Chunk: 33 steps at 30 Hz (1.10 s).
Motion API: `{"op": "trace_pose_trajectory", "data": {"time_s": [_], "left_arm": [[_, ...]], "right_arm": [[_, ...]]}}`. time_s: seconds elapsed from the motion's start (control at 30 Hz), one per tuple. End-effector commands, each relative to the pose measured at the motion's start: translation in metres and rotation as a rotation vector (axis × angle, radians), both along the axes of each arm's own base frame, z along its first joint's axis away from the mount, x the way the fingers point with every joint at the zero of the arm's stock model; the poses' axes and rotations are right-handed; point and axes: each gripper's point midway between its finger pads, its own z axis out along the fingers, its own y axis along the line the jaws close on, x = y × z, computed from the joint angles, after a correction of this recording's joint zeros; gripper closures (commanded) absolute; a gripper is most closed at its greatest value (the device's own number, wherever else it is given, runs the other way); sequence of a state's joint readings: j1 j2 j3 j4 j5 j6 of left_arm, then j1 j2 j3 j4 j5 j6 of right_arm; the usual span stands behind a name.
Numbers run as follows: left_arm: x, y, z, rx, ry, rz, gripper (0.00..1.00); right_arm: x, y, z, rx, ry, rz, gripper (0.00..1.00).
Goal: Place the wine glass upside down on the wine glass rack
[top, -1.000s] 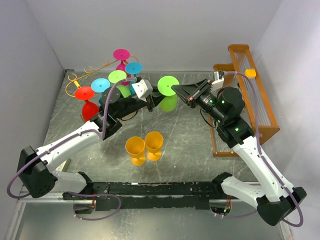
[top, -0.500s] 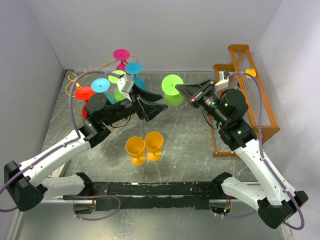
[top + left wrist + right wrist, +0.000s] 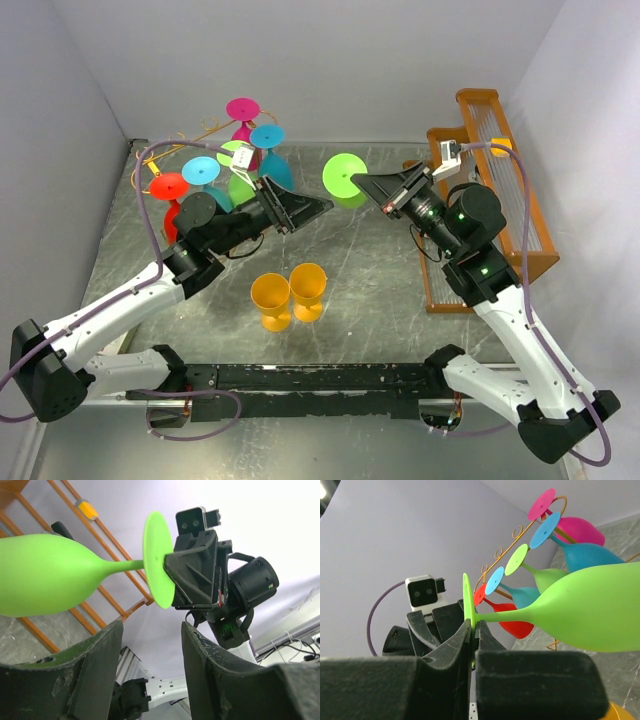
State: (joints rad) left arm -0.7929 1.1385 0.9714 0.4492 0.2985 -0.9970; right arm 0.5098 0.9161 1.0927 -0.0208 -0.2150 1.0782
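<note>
Lime wine glass [image 3: 343, 180] is mid-air over the bench [image 3: 370, 290], upside down, w/ right claw [image 3: 362, 182] clenched on its foot disc. Left claw [image 3: 315, 208] gapes near it, holding nothing. Not yet on wine glass rack [image 3: 200, 130] beside the other glasses [image 3: 170, 186]; carry & hang remain.

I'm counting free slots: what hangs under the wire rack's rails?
Five glasses hang bowl-down from the rack: red, light blue, green, teal, magenta. Their feet hide much of the rails, so free slots cannot be counted.
</note>
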Motion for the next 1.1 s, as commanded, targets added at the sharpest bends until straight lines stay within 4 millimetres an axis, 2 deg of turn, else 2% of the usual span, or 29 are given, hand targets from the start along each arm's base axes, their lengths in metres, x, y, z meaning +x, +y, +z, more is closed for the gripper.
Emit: {"op": "trace_pose_trajectory", "data": {"time_s": [0.0,0.17,0.33,0.47,0.53,0.63,0.73,0.87,0.9,1.0,1.07], "left_arm": [[0.006,0.008,0.023,-0.084,0.068,0.044,0.41],[0.007,0.003,0.023,-0.109,0.089,0.019,0.55],[0.004,-0.008,0.018,-0.102,0.116,-0.041,0.65],[0.009,-0.008,0.012,-0.094,0.145,-0.023,0.71],[0.01,-0.005,0.015,-0.113,0.144,-0.012,0.76],[0.011,-0.003,0.02,-0.131,0.14,0.0,0.9],[0.011,-0.002,0.026,-0.14,0.126,0.002,0.93],[0.014,0.0,0.041,-0.124,0.083,-0.004,0.93],[0.016,0.002,0.047,-0.125,0.073,-0.006,0.93],[0.023,0.009,0.066,-0.128,0.032,-0.028,0.93],[0.03,0.015,0.08,-0.127,0.007,-0.036,0.93]], "right_arm": [[-0.009,0.001,-0.002,-0.045,-0.031,0.033,1.0],[-0.011,0.0,-0.018,-0.104,0.016,0.035,1.0],[-0.016,0.003,-0.02,-0.107,0.013,0.072,1.0],[-0.021,0.006,-0.022,-0.112,0.011,0.102,1.0],[-0.023,0.004,-0.024,-0.111,0.019,0.095,1.0],[-0.024,0.0,-0.025,-0.105,0.021,0.077,1.0],[-0.025,-0.002,-0.024,-0.111,0.024,0.07,0.99],[-0.022,-0.008,-0.024,-0.115,0.04,0.026,0.6],[-0.021,-0.011,-0.022,-0.114,0.037,0.01,0.54],[-0.022,-0.02,-0.016,-0.107,0.017,-0.034,0.41],[-0.023,-0.026,-0.012,-0.098,0.0,-0.065,0.38]]}}
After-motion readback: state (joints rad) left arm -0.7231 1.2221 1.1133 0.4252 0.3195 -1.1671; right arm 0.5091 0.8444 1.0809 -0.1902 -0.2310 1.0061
